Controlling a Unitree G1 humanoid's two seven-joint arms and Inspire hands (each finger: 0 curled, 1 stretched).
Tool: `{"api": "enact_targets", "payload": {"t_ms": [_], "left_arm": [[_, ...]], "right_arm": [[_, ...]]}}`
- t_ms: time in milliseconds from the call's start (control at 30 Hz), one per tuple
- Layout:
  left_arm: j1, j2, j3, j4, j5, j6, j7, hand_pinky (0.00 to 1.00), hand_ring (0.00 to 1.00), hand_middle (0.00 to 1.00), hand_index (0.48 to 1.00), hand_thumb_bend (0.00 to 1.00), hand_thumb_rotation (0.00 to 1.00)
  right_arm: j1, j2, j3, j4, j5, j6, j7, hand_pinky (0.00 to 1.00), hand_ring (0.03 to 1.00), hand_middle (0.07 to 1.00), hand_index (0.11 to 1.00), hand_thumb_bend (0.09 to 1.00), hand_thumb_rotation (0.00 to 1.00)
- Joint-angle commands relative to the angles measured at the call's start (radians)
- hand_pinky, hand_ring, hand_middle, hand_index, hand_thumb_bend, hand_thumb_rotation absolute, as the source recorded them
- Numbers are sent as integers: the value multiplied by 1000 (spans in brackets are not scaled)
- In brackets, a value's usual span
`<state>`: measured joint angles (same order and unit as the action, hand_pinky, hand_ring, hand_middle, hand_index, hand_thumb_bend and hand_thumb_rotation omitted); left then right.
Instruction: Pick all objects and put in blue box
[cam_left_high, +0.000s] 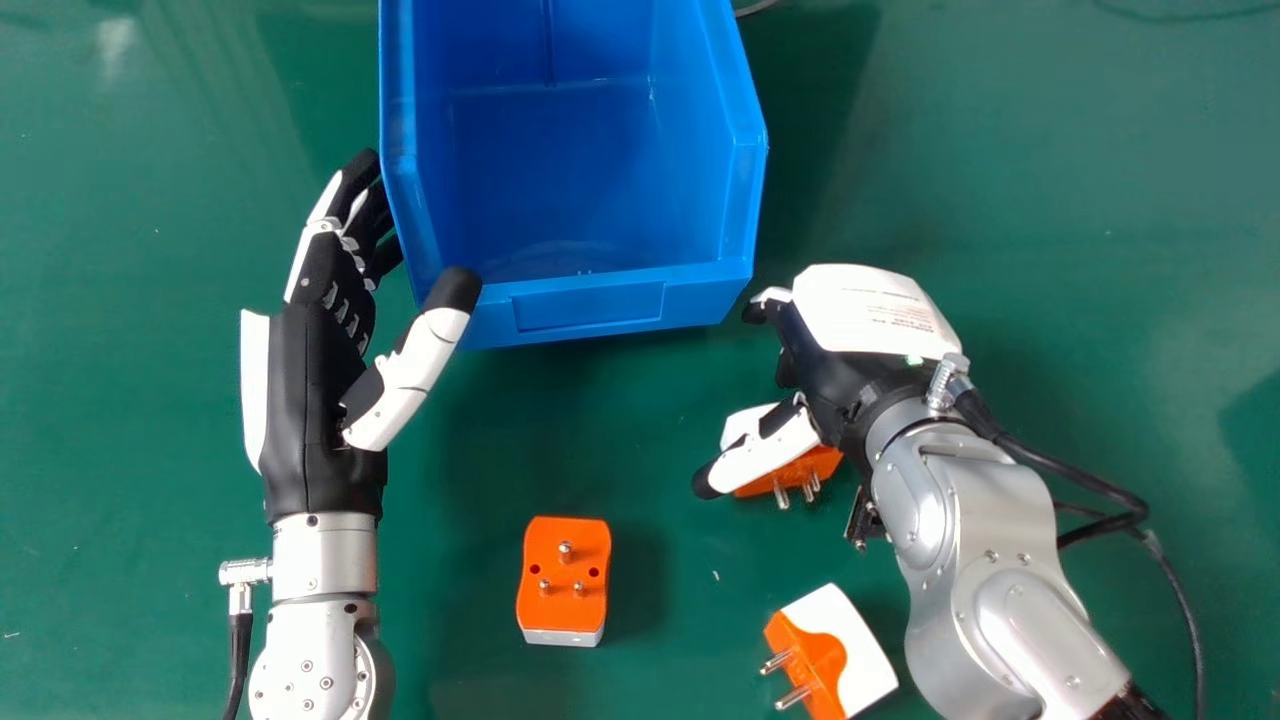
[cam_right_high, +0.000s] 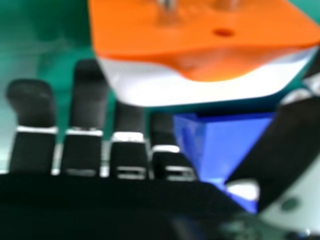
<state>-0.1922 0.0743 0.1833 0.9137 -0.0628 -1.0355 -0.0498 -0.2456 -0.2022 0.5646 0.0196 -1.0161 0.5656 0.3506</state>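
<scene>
Clock: twelve is at the top of the head view.
Hand-side plug adapter (cam_left_high: 815, 465): at five o'clock from the blue box (cam_left_high: 588, 308), partly under the right hand's thumb. Its long way runs from eight to two, and its metal pins point to six.
Middle plug adapter (cam_left_high: 565, 590): at six o'clock from the box. Its long way runs from twelve to six, and its pins stick up.
Corner plug adapter (cam_left_high: 866, 665): between three and four o'clock from the middle one. Its long way runs from eleven to five, and its pins point to eight.
Plug looks: all three are bright orange on the pin side and white on the other part, with a wavy line where the colors meet.
Box: its long way runs from twelve to six, with the low front wall at six.
Right hand (cam_left_high: 865, 310): at four o'clock from the box, half open and closing around the hand-side plug. I can't tell if it touches the plug by it.
Left hand (cam_left_high: 320, 400): at eight o'clock, just beside the box, open and holding nothing.
Table (cam_left_high: 1100, 330): green, under everything.
</scene>
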Motion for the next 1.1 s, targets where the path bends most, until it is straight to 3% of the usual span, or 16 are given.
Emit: {"api": "enact_targets", "payload": {"t_ms": [0, 100, 133, 267, 333, 367, 433, 767, 967, 1067], "left_arm": [[-7, -3, -1, -8, -2, -17, -1, 866, 881, 862, 868, 806, 498], [-6, -2, -1, -8, 4, -16, 4, 866, 881, 862, 868, 805, 498], [-6, -2, -1, -7, 5, -16, 5, 866, 880, 862, 868, 805, 499], [-9, -1, -1, -3, 6, -18, 8, 866, 880, 862, 867, 805, 500], [-11, -4, -1, -3, -3, -15, 1, 864, 880, 862, 867, 803, 499], [-12, -4, -1, -2, -5, -14, -1, 864, 880, 862, 867, 803, 499], [-13, -3, -1, -1, 1, -14, 5, 865, 881, 863, 868, 801, 497], [-15, -8, 1, 3, -2, -21, 5, 861, 879, 861, 865, 801, 495], [-13, -9, 1, 4, 2, -25, 9, 862, 879, 860, 862, 804, 495], [-11, -8, 0, 2, 11, -25, 16, 862, 878, 858, 860, 802, 497]], "right_arm": [[61, 19, 44, 8, 70, -53, 40, 184, 357, 504, 781, 865, 359], [75, -3, 40, 4, 89, -102, 20, 182, 355, 501, 767, 853, 326], [74, -9, 35, 4, 100, -113, 28, 171, 344, 496, 741, 793, 261], [68, -4, 3, 3, 155, -118, 51, 182, 357, 494, 703, 742, 209], [61, -8, 3, 14, 160, -124, 48, 224, 391, 506, 635, 604, 133], [55, -10, 4, 20, 166, -124, 52, 224, 391, 506, 635, 604, 133], [49, -11, 3, 23, 178, -124, 60, 248, 408, 511, 591, 528, 85], [66, -25, -19, 24, 215, -202, 5, 209, 354, 478, 521, 519, 38], [66, -26, -21, 18, 216, -216, -13, 216, 357, 477, 499, 518, 15], [72, -23, -26, 8, 221, -220, -27, 214, 352, 469, 496, 519, 7]]}}
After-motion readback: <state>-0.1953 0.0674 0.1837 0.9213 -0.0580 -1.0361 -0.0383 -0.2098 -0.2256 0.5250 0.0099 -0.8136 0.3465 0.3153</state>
